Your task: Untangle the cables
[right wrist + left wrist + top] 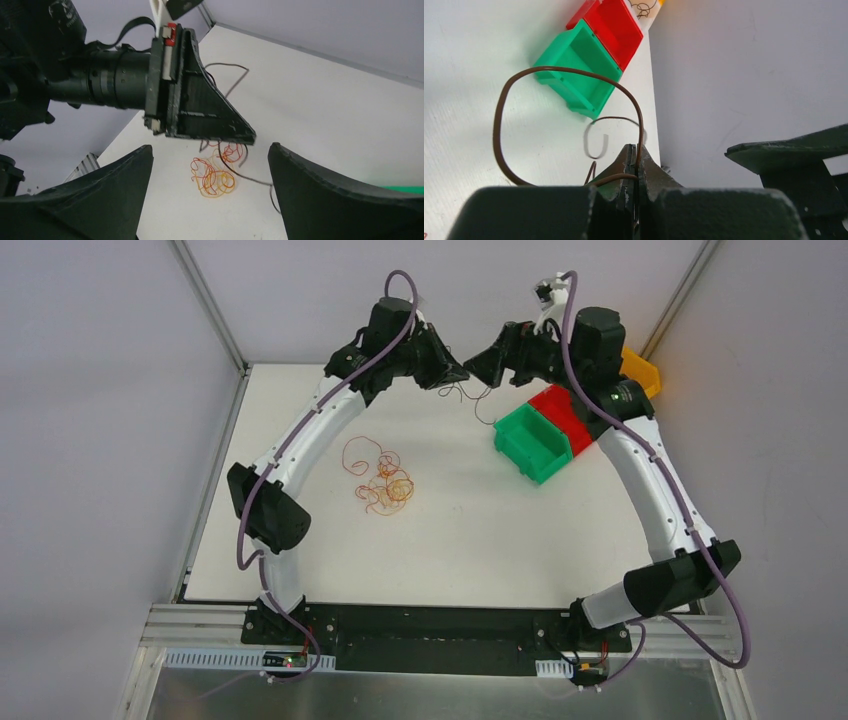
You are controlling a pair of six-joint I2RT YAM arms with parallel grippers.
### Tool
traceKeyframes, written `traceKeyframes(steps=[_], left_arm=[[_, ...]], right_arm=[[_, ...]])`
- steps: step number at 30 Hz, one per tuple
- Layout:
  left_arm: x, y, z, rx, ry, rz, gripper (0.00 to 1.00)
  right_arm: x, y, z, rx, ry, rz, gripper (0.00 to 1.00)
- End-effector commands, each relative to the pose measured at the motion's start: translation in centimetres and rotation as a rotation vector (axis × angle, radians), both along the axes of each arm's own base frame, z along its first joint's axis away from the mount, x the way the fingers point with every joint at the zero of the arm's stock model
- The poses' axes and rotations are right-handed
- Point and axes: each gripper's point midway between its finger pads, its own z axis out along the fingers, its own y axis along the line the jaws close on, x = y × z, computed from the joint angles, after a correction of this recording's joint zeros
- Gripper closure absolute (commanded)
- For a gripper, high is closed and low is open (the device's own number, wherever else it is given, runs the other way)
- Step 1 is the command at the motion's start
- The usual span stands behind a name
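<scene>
Slippage is the risk: beyond the red, orange and yellow tangle [385, 482] lying left of centre on the counter [480, 540], the dark brown wire [499, 125] is pinched only at the tips of the closed left hand [636, 152]. That hand is held aloft near the far edge. The right hand [209, 149] is spread wide, facing it, and a pull could free the wire.

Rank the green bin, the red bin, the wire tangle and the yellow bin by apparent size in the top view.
1. green bin and wire tangle: similar spread, so not ranked against each other.
2. red bin, partly under the right arm.
3. yellow bin, of which only a corner shows.
</scene>
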Motion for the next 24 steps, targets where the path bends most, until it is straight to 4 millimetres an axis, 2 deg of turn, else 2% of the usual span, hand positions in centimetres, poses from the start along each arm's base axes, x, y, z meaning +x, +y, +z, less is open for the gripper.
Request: traceKeyframes(steps=[1,6,12,19,24], left_arm=[[1.1,2.2,2.3,-0.037,0.008,0.19,1.0],[1.0,2.2,3.4,-0.075,0.005,0.225,1.0],[0.7,2.6,3.7,-0.089,0.004,0.237,1.0],[0.5,1.5,4.3,-0.157,0.033,0.203,1.0],[0.3,1.4,4.2,-0.173,0.04,0.195,1.0]], right_arm=[[2.4,2.3,1.8,0.013,-0.123,-0.049,0.13],[2.0,4.2,0.0,-0.008,-0.087,-0.01,0.16],[0.8,4.8,-1.6,-0.011,-0.07,0.021,0.19],[2.1,7.0,-2.9,-0.041,-0.063,0.02,0.23],[3.3,7.2,-2.3,-0.057,-0.119,-0.025,0.36]])
